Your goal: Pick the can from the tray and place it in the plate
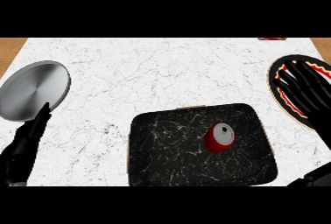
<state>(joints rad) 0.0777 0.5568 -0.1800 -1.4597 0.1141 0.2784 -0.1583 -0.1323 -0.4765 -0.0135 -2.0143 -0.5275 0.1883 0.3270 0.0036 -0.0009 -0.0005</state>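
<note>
Red can point(220, 137): stands in black tray point(168, 153), right of centre. Right hand point(310, 94): fingers spread, over patterned plate point(276, 87) at desk point(161, 74) edge. Left hand point(26, 144): fingers straight, together, beside silver plate point(32, 89).

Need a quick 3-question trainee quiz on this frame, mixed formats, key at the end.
1. True or false: the can stands upright on the black tray.
2. Multiple choice: the right hand shows over A) the grey plate, B) the patterned plate, C) the black tray.
3. Fill in: the left hand, at the view's lower left, has its fingers ___ (straight or curled).

Key: 1 true; 2 B; 3 straight.
</note>
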